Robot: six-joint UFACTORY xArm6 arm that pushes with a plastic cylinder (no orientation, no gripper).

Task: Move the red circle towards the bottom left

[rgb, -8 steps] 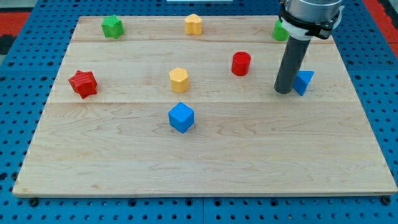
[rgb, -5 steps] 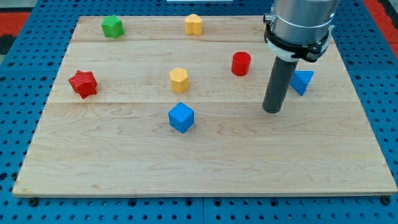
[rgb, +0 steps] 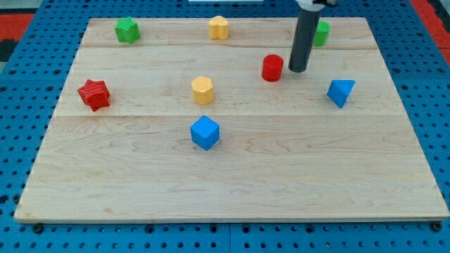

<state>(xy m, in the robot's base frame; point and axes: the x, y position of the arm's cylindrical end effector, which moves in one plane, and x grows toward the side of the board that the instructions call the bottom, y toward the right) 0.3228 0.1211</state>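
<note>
Near the view's top right of the bench (rgb: 232, 176), my tip (rgb: 298, 70) is sitting just beside the red circle (rgb: 273, 69), on its right, with a thin gap or bare contact that I cannot settle from this one camera view. Nothing like a tool is showing: the arm is ending in a plain dark rod, so there is nothing to spread or pinch. My tip is lying level with the circle, not up and to its right, so I am judging that a push from here is likely sending it straight left, toward the yellow block (rgb: 202, 89), not down to the bottom left. An off-centre touch on a round block is also risking that it slips off the rod sideways. Further along the diagonal, the blue cube (rgb: 205, 133) is standing near the path and could get knocked. The green block (rgb: 320, 33) behind the rod and the blue triangle (rgb: 340, 92) below right are looking clear of trouble. The circle is standing upright as a short cylinder, with its axis vertical; being round, it is pointing no particular way on the board.
</note>
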